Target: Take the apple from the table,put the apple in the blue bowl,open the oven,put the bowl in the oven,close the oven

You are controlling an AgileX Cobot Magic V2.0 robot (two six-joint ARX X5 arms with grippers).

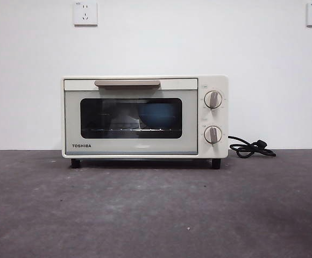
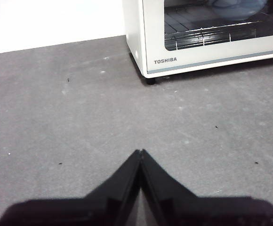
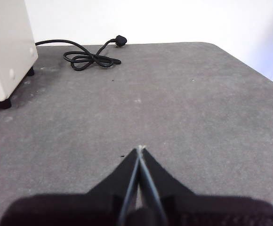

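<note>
We note the cream-white boxy Toshiba oven shut on the dark grey table, light-blue round bowl inside on its rack.

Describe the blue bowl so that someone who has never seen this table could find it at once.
Start at the cream-white oven standing at the back of the grey table, its door shut. Look through the dark glass window to the wire rack inside: the blue bowl sits on it, toward the side with the two knobs. It is the only blue thing in sight, round and smooth behind the glass.
</note>
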